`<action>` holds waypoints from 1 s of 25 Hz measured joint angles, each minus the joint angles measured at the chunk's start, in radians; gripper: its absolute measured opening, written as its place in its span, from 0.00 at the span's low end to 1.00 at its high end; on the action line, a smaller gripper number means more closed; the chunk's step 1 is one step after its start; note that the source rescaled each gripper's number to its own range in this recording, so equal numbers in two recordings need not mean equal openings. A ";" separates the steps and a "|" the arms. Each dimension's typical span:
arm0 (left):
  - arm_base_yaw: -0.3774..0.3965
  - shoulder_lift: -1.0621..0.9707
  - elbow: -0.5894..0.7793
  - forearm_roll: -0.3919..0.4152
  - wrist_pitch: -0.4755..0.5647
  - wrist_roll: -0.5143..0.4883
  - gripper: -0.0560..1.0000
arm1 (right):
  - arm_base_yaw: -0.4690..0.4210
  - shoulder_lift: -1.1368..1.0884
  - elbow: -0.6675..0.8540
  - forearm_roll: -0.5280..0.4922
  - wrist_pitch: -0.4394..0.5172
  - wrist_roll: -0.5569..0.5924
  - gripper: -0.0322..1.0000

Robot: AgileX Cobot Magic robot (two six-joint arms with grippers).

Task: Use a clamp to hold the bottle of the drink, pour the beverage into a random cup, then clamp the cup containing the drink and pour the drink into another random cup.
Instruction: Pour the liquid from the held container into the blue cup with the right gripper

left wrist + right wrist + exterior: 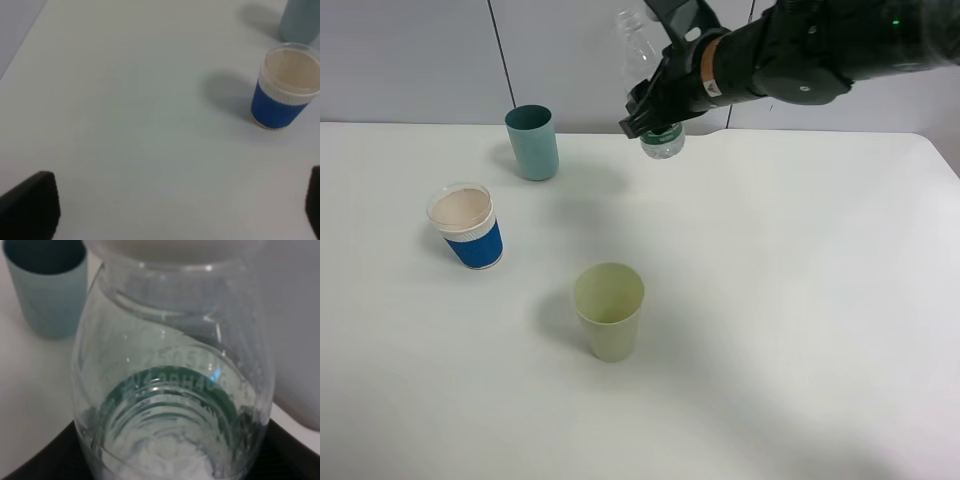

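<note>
- My right gripper (655, 108) is closed around the bottle (663, 142) and holds it just above the green label, near the lower end of its body.
- The bottle is in the air, high above the far part of the table (800, 300), and touches nothing but my fingers. It is a little tilted, with the neck pointing up and toward the left side of the high view.
- In the right wrist view the bottle (172, 390) fills almost all the picture. The drink (165, 445) is clear and sits in the lower part of the bottle, where the ribs are.
- The teal cup (532, 142) stands upright on the table, near the bottle but lower and more to the left. It also shows in the right wrist view (47, 285).
- My left gripper (172, 210) is wide open, with one dark finger (30, 205) at each edge of the left wrist view, and holds nothing. It hangs over bare table.
- The paper cup (467, 227) with the blue sleeve stands upright on the left side of the table, in front of the teal cup and apart from it. I cannot tell if there is liquid in it.
- The pale green cup (609, 311) stands upright near the middle of the table, closer to the front, well apart from the other two cups.
</note>
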 joint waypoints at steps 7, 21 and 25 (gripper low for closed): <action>0.000 0.000 0.000 0.000 0.000 0.000 1.00 | 0.115 0.131 -0.174 -0.112 0.086 0.038 0.03; 0.000 0.000 0.000 0.000 0.000 0.000 1.00 | 0.252 0.292 -0.385 -0.215 0.198 -0.140 0.03; 0.000 0.000 0.000 0.000 0.000 0.000 1.00 | 0.271 0.310 -0.390 -0.234 0.229 -0.241 0.03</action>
